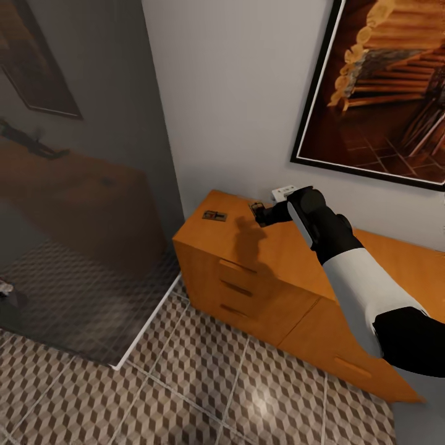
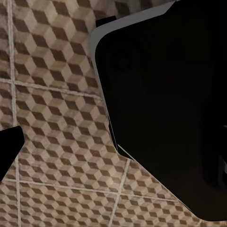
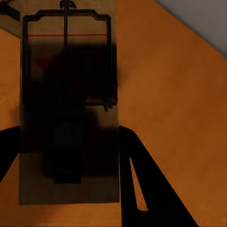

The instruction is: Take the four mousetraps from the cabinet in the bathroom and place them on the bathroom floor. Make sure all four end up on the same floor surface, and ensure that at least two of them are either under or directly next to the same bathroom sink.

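- The right arm [image 1: 346, 272] is seen in the head view reaching across the top of the cabinet [image 1: 259, 290] toward the back wall; the right gripper [image 1: 264, 214] is holding a mousetrap [image 1: 255, 206] above the cabinet top.
- In the right wrist view that mousetrap [image 3: 68, 106] is shown held above the orange wood, a brown slab with a dark wire frame and a thin red line across it; the right gripper [image 3: 68, 165] is spread wide, one dark finger [image 3: 142, 179] standing on either side of the slab, and the slab is clamped between them.
- A second mousetrap [image 1: 214, 216] is seen lying flat on the cabinet top, nearer the left corner and apart from the gripper.
- A small white object [image 1: 284, 192] is seen at the wall just behind the gripper; its kind cannot be told.
- The bathroom floor [image 1: 204, 389], tiled in a cube pattern, is seen in front of the cabinet; a dark glass shower panel [image 1: 80, 185] stands to the left, and a dark-framed picture [image 1: 383, 86] of log walls hangs above the cabinet.
- In the left wrist view the same tiles [image 2: 56, 113] are seen below a large dark body part of the robot [image 2: 165, 109]; the state of the left gripper cannot be told.
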Motion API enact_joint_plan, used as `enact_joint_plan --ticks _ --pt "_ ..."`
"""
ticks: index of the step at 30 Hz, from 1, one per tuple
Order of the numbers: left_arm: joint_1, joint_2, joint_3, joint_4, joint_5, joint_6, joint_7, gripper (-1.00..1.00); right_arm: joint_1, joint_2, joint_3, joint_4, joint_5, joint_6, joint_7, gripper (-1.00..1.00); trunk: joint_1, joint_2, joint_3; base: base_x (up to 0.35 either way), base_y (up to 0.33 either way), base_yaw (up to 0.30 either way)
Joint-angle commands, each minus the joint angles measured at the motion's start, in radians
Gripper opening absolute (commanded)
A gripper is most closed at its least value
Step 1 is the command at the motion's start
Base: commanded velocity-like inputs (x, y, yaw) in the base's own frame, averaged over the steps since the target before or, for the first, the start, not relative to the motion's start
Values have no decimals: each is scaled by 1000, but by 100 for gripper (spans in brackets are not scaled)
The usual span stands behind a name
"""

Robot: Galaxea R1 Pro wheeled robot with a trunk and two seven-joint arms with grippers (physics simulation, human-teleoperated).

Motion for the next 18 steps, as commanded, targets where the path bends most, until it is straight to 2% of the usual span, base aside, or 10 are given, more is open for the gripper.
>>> enact_joint_plan --ticks 1,8,18 --pt "-1 -1 -8 3 8 -5 -3 100 -1 -1 3 0 -2 4 1 -100 0 -2 -2 -247 106 0" --pt "-1 -1 -8 3 8 -5 -3 100 -1 -1 3 5 -1 4 1 -100 0 -2 -2 -201 75 0" --pt "-1 -1 -8 3 8 -7 -3 100 0 -1 3 8 -1 4 1 -100 0 -2 -2 -10 3 0"
